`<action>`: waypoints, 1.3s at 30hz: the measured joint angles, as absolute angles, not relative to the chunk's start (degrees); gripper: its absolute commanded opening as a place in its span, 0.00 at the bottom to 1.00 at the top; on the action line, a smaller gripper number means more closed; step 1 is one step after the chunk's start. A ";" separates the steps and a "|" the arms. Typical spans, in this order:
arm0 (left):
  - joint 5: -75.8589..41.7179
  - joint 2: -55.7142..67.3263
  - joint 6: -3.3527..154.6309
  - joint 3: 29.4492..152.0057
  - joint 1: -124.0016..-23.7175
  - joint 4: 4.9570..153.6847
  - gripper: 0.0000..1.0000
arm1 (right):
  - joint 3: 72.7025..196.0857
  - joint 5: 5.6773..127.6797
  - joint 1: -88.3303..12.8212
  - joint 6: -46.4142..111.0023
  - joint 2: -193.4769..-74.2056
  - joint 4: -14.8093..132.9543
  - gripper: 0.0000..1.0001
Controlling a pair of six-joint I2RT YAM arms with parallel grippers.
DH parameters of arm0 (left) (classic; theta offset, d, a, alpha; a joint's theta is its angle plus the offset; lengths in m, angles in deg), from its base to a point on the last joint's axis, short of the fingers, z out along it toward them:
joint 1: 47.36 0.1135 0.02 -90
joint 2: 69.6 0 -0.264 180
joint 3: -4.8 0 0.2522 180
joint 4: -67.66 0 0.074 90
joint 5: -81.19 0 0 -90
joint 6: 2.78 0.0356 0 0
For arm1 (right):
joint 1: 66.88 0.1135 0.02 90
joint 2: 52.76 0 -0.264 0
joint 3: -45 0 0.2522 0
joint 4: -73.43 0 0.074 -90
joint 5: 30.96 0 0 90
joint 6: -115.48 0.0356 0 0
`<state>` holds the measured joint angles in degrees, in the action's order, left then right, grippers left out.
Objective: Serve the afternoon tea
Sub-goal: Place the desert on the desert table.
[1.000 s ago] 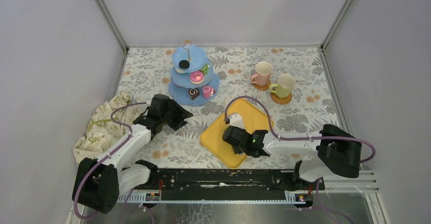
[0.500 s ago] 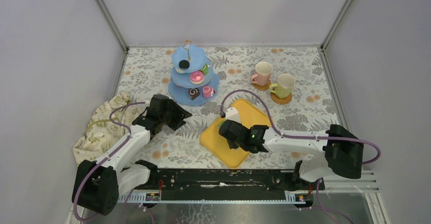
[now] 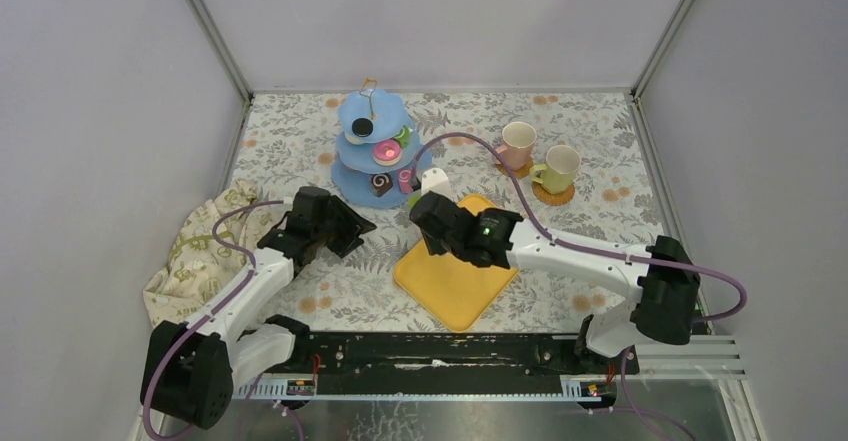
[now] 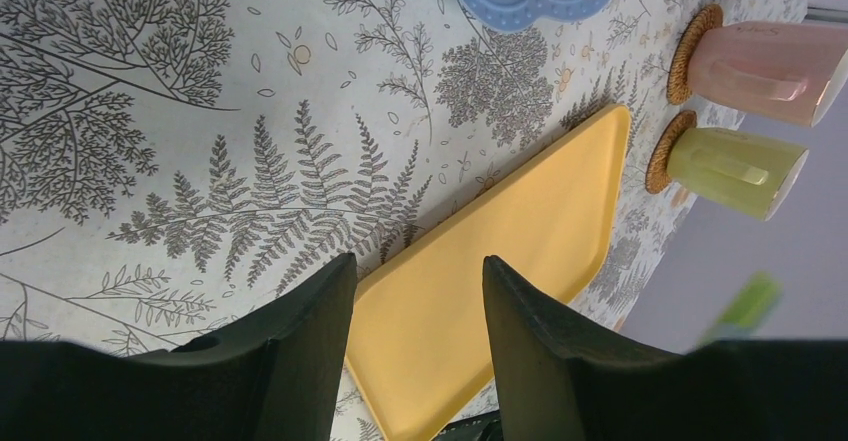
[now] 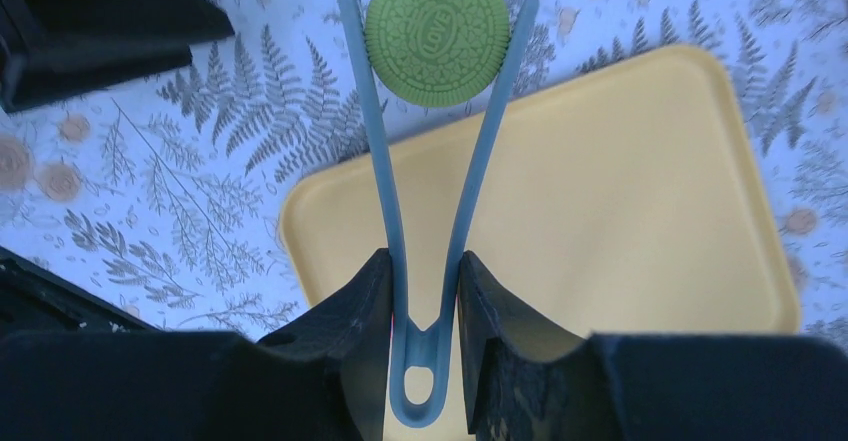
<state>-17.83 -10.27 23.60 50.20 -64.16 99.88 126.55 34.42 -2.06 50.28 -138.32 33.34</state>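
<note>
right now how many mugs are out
2. The pink mug stands at the far right; the green mug is beside it, further right and slightly nearer. None seems hidden.

The fern-print table (image 3: 300, 141) bears a tier stand (image 3: 350, 183), yellow tray (image 3: 455, 286), crumpled cloth (image 3: 200, 246), pink mug (image 3: 517, 144) and green mug (image 3: 560, 168).

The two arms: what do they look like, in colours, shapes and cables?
Both the left arm and the right arm have white links with black joints and black wrists. A purple cable runs along each. A small green light glows on the right wrist. The left gripper and right gripper have black, tapering fingers.
</note>
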 measured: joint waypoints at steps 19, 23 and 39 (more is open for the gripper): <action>-18.02 -11.82 25.27 50.37 -62.54 102.29 0.56 | 170.66 34.81 -13.26 39.54 -162.06 21.41 0.14; -18.24 -11.84 25.33 50.37 -62.08 102.29 0.56 | 177.98 35.44 -14.87 38.41 -166.38 19.66 0.14; -19.16 -11.84 25.48 50.22 -60.86 102.09 0.56 | 188.89 39.27 -18.46 37.62 -177.77 17.82 0.16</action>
